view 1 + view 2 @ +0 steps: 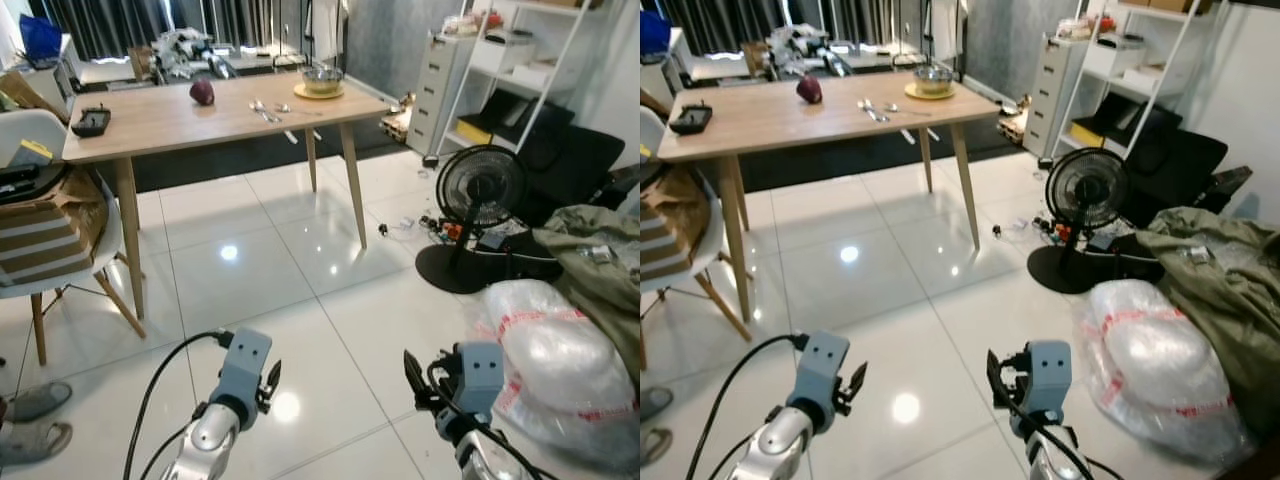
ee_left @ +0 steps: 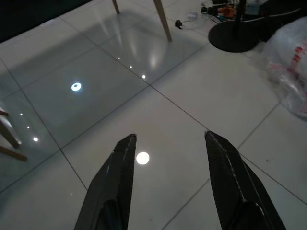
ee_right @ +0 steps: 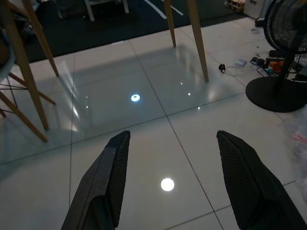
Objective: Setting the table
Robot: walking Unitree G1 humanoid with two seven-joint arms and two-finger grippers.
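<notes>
While the wooden table (image 1: 180, 120) stands ahead across the white tiled floor (image 1: 300, 290), a metal bowl (image 1: 322, 78) on a yellow plate (image 1: 318, 93) sits near its far right corner, cutlery (image 1: 265, 109) and a red onion (image 1: 202, 92) beside. Left gripper (image 2: 168, 143) and right gripper (image 3: 170, 139) hover spread apart and empty, well short of the table. Right of the table stands a black fan (image 1: 480, 195).

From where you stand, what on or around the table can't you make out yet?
- Bowl on the table: contents hidden by its rim, head views.
- Cutlery: too small to tell the pieces apart.
- Dark tray: contents unclear at this distance.
- White chair: cut by the left edge and covered by bags.
- Both wrist views show floor tiles and table legs, not the tabletop.
</notes>
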